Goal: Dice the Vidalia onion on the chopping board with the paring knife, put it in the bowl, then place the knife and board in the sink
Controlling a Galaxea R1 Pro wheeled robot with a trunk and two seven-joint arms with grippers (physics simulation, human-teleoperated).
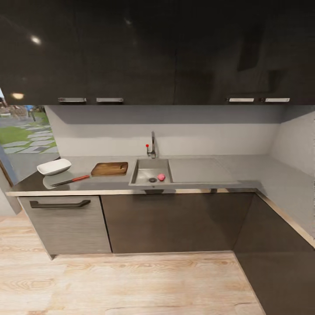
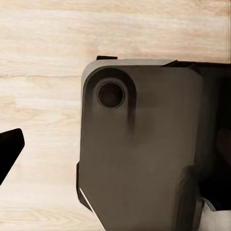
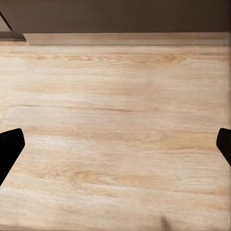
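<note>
From across the floor, the head view shows the pinkish Vidalia onion [image 1: 161, 177] lying in the steel sink [image 1: 142, 168] by the drain. Left of the sink lies the brown chopping board [image 1: 110, 168] on the grey countertop [image 1: 245, 168]. The paring knife [image 1: 70, 180] with its red handle rests in front of the board, and the white bowl [image 1: 54, 166] sits at the counter's left end. My right gripper [image 3: 115, 149] hangs open over the wooden floor, fingertips [image 3: 10, 147] wide apart. My left gripper [image 2: 115, 149] shows one fingertip [image 2: 10, 147] at the frame's edge, beside a grey part of my own body [image 2: 144, 154].
A faucet [image 1: 152, 148] with a red knob stands behind the sink, and a drainboard [image 1: 199, 169] lies to its right. Dark cabinets [image 1: 175, 218] run under the counter, which turns a corner at the right. Wooden floor [image 1: 131, 284] stretches between me and the cabinets. Dark wall cupboards hang above.
</note>
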